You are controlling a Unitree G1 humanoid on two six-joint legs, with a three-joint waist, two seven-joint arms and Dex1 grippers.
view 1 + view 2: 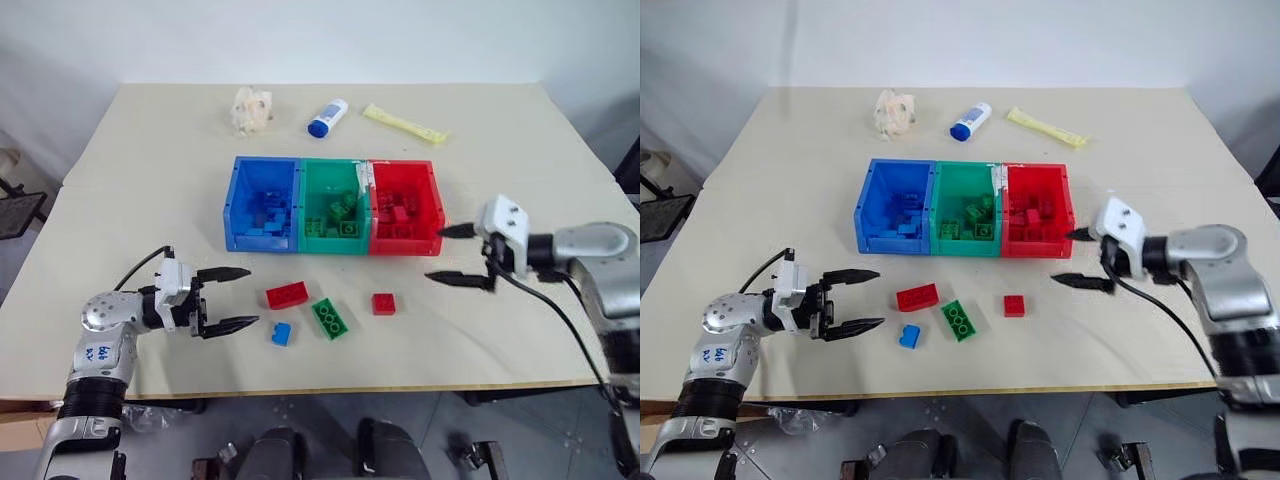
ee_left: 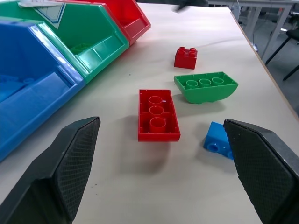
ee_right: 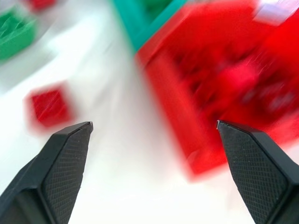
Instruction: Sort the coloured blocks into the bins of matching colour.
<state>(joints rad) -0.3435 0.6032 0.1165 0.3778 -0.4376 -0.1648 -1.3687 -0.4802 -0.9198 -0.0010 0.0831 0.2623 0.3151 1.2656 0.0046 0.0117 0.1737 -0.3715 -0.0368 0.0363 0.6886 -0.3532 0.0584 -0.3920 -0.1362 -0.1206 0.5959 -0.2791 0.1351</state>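
Three bins (image 1: 335, 247) hold blocks of matching colour

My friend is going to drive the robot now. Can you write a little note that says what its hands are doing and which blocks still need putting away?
Left gripper: open, empty, level above the table, facing the loose blocks.
Right gripper: open, empty, beside the red bin.
Bins: blue bin, green bin and red bin joined in a row mid-table, each already holding blocks of its colour.
Left to sort, on the table in front of the bins: oblong red block, small red block, green block, blue block.
The bottle and yellow packet at the far side are not part of the job.
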